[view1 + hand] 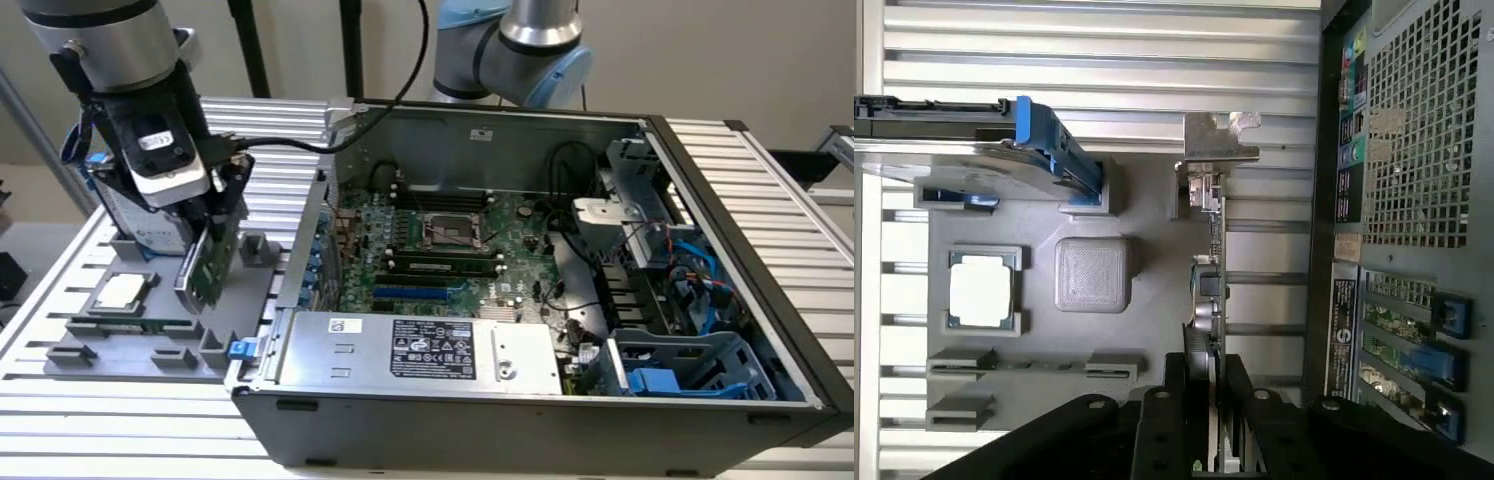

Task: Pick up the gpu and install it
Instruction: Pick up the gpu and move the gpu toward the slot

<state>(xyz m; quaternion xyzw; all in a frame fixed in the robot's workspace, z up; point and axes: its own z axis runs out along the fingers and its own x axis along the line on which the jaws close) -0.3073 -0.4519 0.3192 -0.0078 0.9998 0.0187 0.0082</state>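
gripper [1206,368] fingers are clamped on the gpu [1210,250] (it stands on edge) over the grey tray [1144,330], just beside the computer case [507,415]; a good lift needs the card upright, not tilted.

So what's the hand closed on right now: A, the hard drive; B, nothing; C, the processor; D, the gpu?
D: the hand clamps the gpu, which stands on edge over the gray tray, outside the case.
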